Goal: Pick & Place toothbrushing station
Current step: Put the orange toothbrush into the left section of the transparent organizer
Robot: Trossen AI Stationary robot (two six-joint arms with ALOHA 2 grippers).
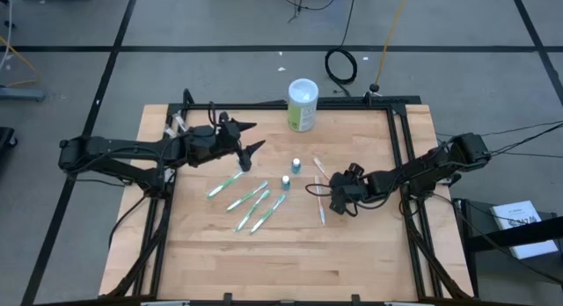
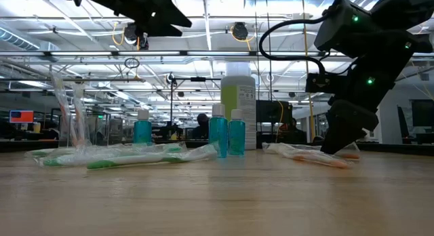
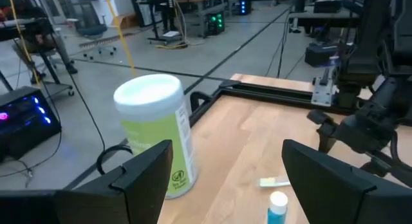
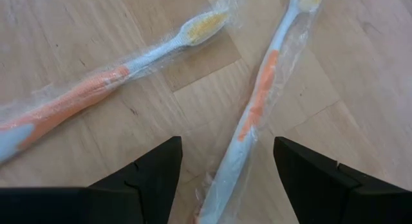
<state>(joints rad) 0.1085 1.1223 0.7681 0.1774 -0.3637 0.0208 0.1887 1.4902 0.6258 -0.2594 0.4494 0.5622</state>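
Orange toothbrushes [image 4: 251, 114] in clear wrap lie loose mid-table, green ones [image 1: 251, 205] and small teal tubes [image 1: 291, 172] nearby; no cup seen, but some brushes already stand upright at left. Right gripper [image 4: 225, 169] hovers open, empty, over orange brushes. Left gripper [image 3: 225, 166] open near canister [image 3: 158, 130].
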